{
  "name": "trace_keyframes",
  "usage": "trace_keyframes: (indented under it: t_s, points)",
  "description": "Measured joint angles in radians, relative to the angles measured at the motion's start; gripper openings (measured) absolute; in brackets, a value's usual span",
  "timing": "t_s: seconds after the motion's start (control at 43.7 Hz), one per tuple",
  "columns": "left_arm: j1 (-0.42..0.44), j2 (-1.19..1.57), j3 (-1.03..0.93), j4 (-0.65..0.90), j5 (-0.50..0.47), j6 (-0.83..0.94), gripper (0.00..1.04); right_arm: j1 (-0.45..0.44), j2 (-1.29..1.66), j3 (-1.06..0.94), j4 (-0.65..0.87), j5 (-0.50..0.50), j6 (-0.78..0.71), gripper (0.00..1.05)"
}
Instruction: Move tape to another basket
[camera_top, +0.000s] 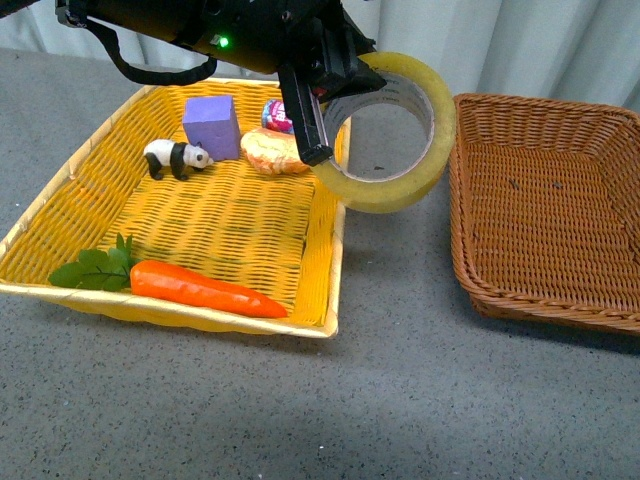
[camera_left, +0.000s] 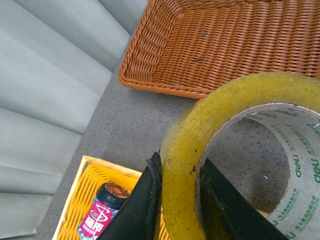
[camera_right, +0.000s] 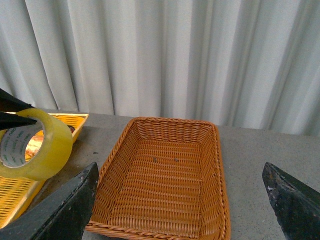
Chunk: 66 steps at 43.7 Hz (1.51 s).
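My left gripper (camera_top: 318, 125) is shut on the tape (camera_top: 395, 132), a wide yellowish roll with a white printed core. It holds the roll in the air over the gap between the two baskets, above the yellow basket's right rim. In the left wrist view the fingers (camera_left: 145, 205) pinch the roll's wall (camera_left: 210, 150). The brown wicker basket (camera_top: 545, 210) lies empty to the right; it also shows in the left wrist view (camera_left: 210, 45) and the right wrist view (camera_right: 165, 175). My right gripper (camera_right: 180, 210) is open, its fingers wide apart, facing the brown basket. The tape shows there too (camera_right: 35, 145).
The yellow basket (camera_top: 60, 210) on the left holds a carrot (camera_top: 200, 288), a toy panda (camera_top: 176, 157), a purple block (camera_top: 211, 126), a bread-like piece (camera_top: 272, 150) and a small jar (camera_left: 100, 215). A curtain (camera_right: 175, 55) hangs behind the grey table.
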Motion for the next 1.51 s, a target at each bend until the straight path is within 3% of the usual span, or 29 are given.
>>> trace_keyframes:
  t_s: [0.641, 0.824, 1.007, 1.098, 1.19, 1.327, 1.51]
  points:
    - [-0.006, -0.005, 0.0, -0.034, 0.025, -0.084, 0.16, 0.0, 0.0, 0.0, 0.0, 0.0, 0.0, 0.96]
    - [-0.006, -0.005, 0.0, -0.034, 0.024, -0.086, 0.16, -0.006, 0.08, 0.032, -0.086, -0.157, -0.195, 0.96]
    - [-0.007, -0.005, 0.0, -0.034, 0.025, -0.087, 0.16, 0.091, 0.447, 0.121, 0.187, -0.14, -0.299, 0.96]
    - [-0.007, -0.006, 0.0, -0.034, 0.025, -0.087, 0.16, 0.157, 0.748, 0.204, 0.393, -0.089, -0.269, 0.96]
    - [-0.007, -0.006, 0.0, -0.034, 0.025, -0.087, 0.16, 0.197, 0.945, 0.269, 0.48, -0.06, -0.22, 0.96]
    - [-0.007, -0.006, 0.0, -0.034, 0.025, -0.087, 0.16, 0.251, 1.187, 0.37, 0.494, -0.029, -0.122, 0.96]
    - [-0.007, -0.006, 0.0, -0.034, 0.025, -0.087, 0.16, 0.33, 1.461, 0.552, 0.393, -0.005, 0.119, 0.96]
